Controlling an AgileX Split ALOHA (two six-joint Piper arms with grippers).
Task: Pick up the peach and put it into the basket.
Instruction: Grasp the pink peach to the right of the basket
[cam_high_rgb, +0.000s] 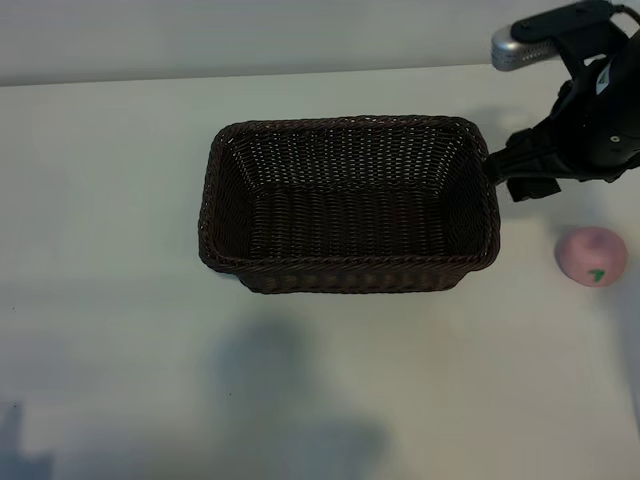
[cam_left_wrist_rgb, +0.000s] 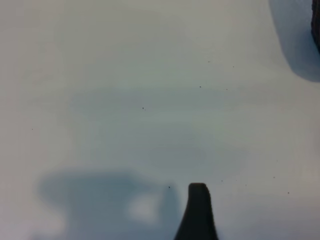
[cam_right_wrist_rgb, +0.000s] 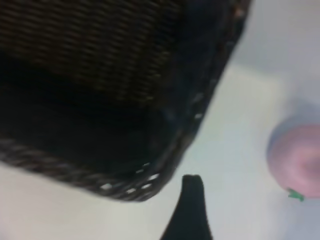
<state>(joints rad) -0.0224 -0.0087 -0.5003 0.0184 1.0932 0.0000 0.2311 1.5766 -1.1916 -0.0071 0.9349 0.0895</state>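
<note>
Surface: a smooth, matte white table (cam_high_rgb: 110, 200) under a pale wall, with soft grey shadows on its near part.
Basket: the basket (cam_high_rgb: 350, 205) is a dark-brown woven wicker rectangle with rounded corners and a braided rim. It sits at the middle of the table, and its ribbed inner walls slope down to a flat woven floor with nothing in it.
Peach: the peach (cam_high_rgb: 591, 256) is small, round and pale pink, with a tiny green leaf mark low on its side. It lies on the table just beside the basket's right end, apart from it and outside it.
Right gripper: the right gripper (cam_high_rgb: 522, 172) is black and hangs over the table at the basket's right end, above and behind the peach. Its fingers stand apart and hold nothing. In the right wrist view one dark fingertip (cam_right_wrist_rgb: 191, 186) lies between the basket corner and the peach.
Left gripper: the left gripper shows only as one dark rounded fingertip (cam_left_wrist_rgb: 198, 192) over bare white table in the left wrist view. Its fingers are spread and hold nothing.
</note>
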